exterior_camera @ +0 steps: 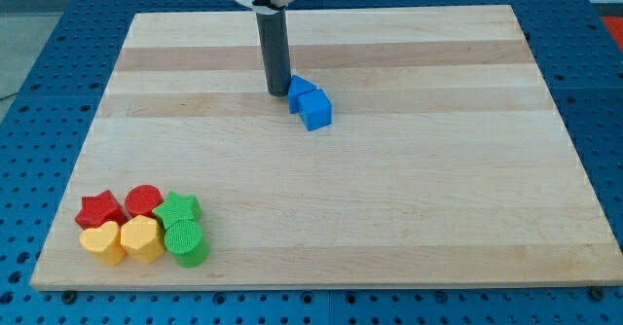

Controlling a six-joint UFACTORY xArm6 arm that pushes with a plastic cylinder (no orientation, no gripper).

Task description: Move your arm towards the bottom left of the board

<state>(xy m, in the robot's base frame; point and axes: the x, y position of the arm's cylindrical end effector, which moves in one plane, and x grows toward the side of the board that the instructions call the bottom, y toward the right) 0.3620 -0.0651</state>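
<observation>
My rod comes down from the view's top centre and my tip (277, 92) rests on the wooden board (389, 198), just left of two blue blocks. A blue triangle-like block (300, 88) sits next to the tip, and a blue cube (314, 110) touches it on its lower right. At the board's bottom left lies a tight cluster: a red star (100, 209), a red round block (144, 200), a green star (179, 209), a yellow heart (101, 242), a yellow hexagon (142, 238) and a green cylinder (185, 242). The tip is far up and right of that cluster.
The board lies on a blue perforated table (39, 62) that shows on all sides.
</observation>
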